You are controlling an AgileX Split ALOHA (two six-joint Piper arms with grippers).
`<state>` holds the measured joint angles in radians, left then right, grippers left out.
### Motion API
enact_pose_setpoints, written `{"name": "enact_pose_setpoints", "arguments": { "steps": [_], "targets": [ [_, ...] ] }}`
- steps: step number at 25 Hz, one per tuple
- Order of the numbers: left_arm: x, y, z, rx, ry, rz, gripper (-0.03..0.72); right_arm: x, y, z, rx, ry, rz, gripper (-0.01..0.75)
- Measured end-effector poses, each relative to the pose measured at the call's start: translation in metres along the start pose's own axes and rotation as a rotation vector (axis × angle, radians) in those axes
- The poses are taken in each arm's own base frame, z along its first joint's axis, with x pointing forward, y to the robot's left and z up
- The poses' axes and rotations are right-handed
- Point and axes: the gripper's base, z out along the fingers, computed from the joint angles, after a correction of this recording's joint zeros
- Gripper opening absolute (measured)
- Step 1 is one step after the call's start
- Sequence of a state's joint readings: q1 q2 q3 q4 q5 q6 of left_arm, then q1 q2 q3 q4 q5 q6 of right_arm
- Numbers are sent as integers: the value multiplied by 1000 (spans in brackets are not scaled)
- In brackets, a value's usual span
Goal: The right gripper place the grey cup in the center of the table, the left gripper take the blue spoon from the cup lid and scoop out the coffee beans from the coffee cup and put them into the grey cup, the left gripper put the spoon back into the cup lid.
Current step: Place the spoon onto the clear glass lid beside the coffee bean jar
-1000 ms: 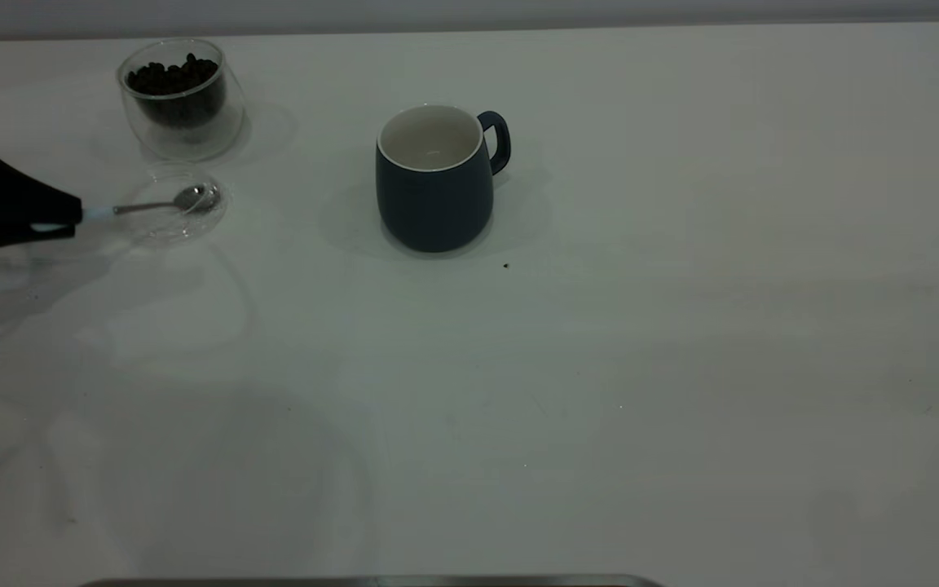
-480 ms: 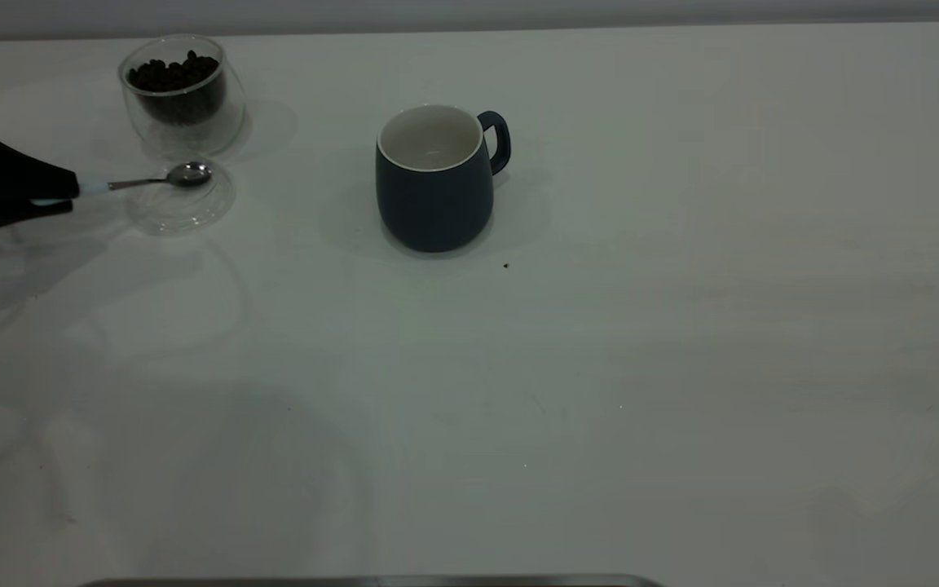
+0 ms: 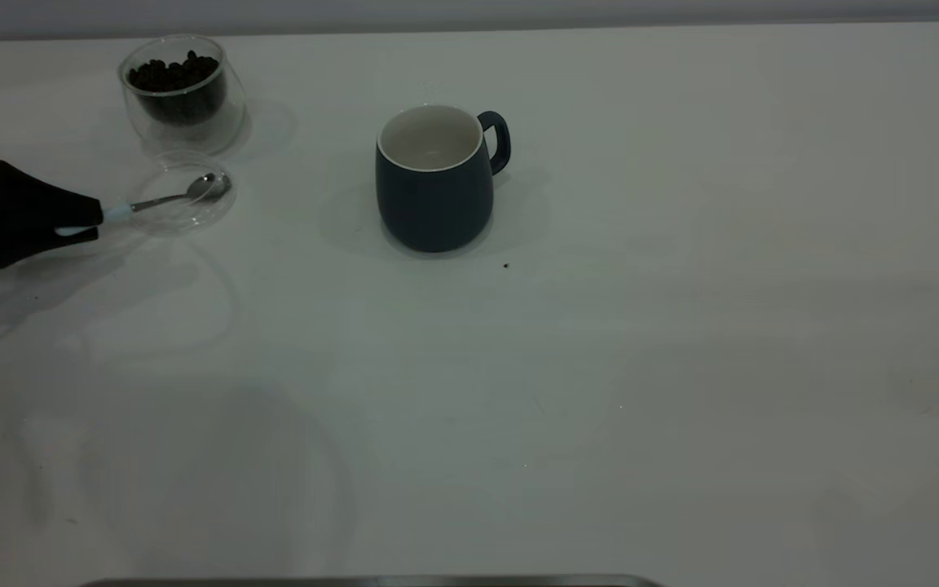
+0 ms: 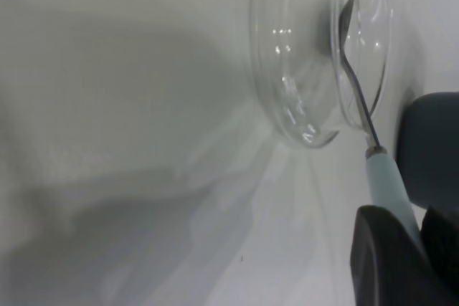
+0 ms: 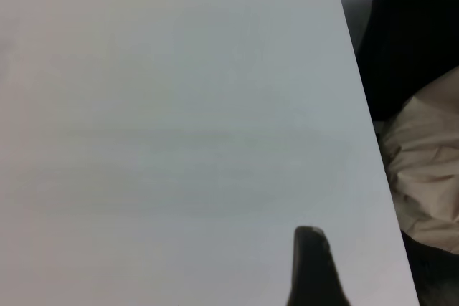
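Pale blue is the spoon (image 3: 164, 200) handle pinched between my left gripper (image 3: 100, 222) fingers, clamped down on its tail end so the whole neck and bowl reach out ahead of me. I am at the left edge of the table (image 3: 600, 367), low and nearly level. The metal bowl lies over the clear lid (image 3: 184, 193); whether it touches the lid or hangs just above, I cannot tell. Holding so far back gives me reach into a cup without my fingers meeting the glass.

Just behind the lid stands the glass cup (image 3: 182, 94), its beans (image 3: 174, 75) heaped dark inside, close enough for a short lift and dip. The grey cup (image 3: 434, 179) sits upright towards the middle, well apart from me, handle turned away to the far right, white inside showing no beans (so, I judge, scooping has not begun).

My right gripper (image 5: 310, 266) is parked near the table's edge, by some crumpled cloth (image 5: 423, 177).
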<state>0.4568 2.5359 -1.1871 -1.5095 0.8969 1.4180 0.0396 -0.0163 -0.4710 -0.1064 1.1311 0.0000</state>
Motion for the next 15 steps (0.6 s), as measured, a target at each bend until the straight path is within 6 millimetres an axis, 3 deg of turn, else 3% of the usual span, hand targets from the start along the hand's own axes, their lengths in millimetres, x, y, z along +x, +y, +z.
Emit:
{"name": "enact_pose_setpoints", "arguments": {
  "steps": [8,15],
  "targets": [
    [2,2,1,7,5,-57,150,0,0,0,0,0,0,453],
    [2,-1,1,39,11,-72,346,0,0,0,0,0,0,453]
  ]
}}
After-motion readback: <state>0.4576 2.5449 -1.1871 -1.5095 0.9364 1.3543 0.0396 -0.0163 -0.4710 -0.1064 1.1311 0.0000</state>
